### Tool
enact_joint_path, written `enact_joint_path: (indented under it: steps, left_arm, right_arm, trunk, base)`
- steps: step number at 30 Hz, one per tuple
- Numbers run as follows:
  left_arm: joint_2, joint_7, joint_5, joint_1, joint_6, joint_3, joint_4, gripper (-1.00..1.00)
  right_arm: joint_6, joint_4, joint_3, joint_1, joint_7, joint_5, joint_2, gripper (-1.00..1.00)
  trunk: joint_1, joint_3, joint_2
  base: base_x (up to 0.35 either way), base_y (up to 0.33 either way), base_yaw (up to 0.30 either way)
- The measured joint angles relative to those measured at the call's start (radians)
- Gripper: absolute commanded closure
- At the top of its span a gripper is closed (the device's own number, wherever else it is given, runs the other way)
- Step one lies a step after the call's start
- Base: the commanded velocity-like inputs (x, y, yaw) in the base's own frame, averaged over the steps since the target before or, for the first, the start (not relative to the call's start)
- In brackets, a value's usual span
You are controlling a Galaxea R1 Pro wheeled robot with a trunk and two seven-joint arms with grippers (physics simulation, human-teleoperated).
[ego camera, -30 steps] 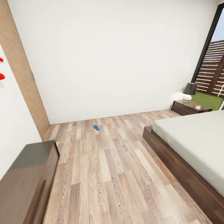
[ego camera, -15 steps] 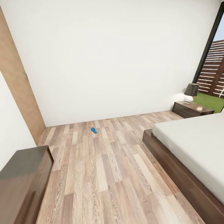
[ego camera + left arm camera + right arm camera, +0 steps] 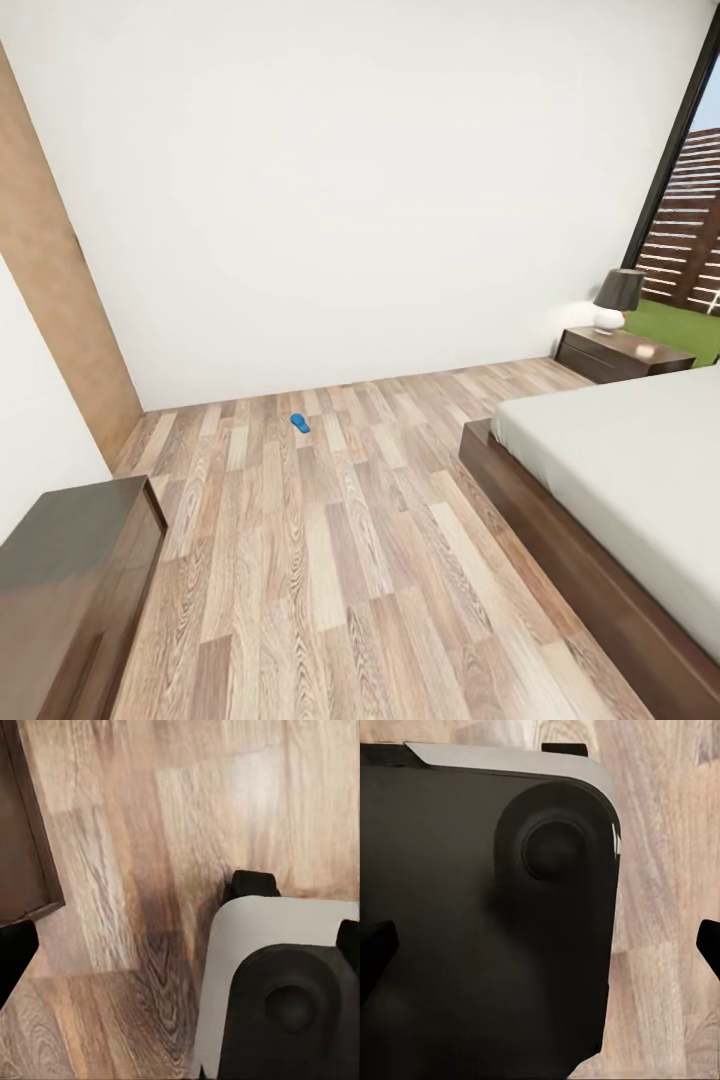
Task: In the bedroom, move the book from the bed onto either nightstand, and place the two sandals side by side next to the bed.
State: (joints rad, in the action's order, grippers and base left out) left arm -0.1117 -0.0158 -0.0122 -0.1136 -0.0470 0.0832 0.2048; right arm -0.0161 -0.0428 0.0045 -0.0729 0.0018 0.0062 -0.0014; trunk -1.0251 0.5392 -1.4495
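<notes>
The bedroom's white wall [image 3: 380, 190] takes up most of the head view, with a tan panel [image 3: 50, 310] running down its left side and a dark-framed window [image 3: 690, 200] at the far right, showing slatted fence and green lawn. Below lies the wood-plank floor [image 3: 330, 560]. The bed [image 3: 620, 480], a dark-brown frame under a plain light-grey mattress, lies along the right side; what shows of the mattress is bare. A dark-brown cabinet [image 3: 70, 590] with a glossy top stands at the lower left, against the near wall. The nightstand [image 3: 622, 354] sits beyond the bed by the window, carrying a lamp [image 3: 616, 300] with a dark shade and a white base, and a small pale object [image 3: 644, 351] too small to identify. One blue sandal [image 3: 300, 423] lies alone on the floor near the far wall, well apart from the bed.

Both wrist views look down on the floor and the robot's grey-and-black base [image 3: 285, 997] [image 3: 487, 915]. Dark finger tips of the left pincer [image 3: 15, 952] and the right pincer [image 3: 375, 952] show at the picture edges; whether either pincer is open or closed cannot be told.
</notes>
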Motion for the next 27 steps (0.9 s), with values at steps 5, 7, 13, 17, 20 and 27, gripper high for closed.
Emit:
enact_joint_path:
  steps: [5,7,13,17,20,27]
  left_arm:
    - [-0.025,0.001,-0.002,-0.049,-0.017,0.018,0.009,-1.0]
    - [-0.043,0.007,0.006,-0.172,-0.175,0.033,0.051,-1.0]
    - [-0.021,0.006,0.008,-0.232,-0.192,0.034,0.096,-1.0]
    - [-0.01,0.005,0.019,-0.283,-0.322,0.033,0.121,-1.0]
    - [-0.004,0.006,0.023,-0.31,-0.456,0.033,0.19,-1.0]
    - [0.027,-0.001,0.031,-0.384,-0.609,0.029,0.433,-1.0]
  right_arm:
    - [-0.063,-0.052,0.0,-0.01,0.0,-0.001,0.0,-1.0]
    - [-0.336,-0.268,0.0,-0.026,0.007,0.005,-0.001,-1.0]
    - [-0.444,-0.465,0.001,-0.066,0.001,0.009,0.0,-1.0]
    - [-0.468,-0.491,0.001,-0.122,-0.011,0.01,0.0,-1.0]
    - [-0.477,-0.494,0.001,-0.176,-0.016,0.01,0.0,-1.0]
    - [-0.574,-0.492,0.002,-0.397,-0.068,0.008,0.002,-1.0]
  trunk:
    - [0.0,0.0,0.0]
    - [0.004,0.0,0.0]
    - [0.001,0.0,0.0]
    - [0.001,0.0,0.0]
    - [0.001,0.0,0.0]
    - [0.001,0.0,0.0]
  base:
    - [0.059,0.0,0.0]
    - [0.269,0.0,0.0]
    - [0.311,0.0,0.0]
    - [0.332,0.0,0.0]
    - [0.336,0.0,0.0]
    - [0.339,0.0,0.0]
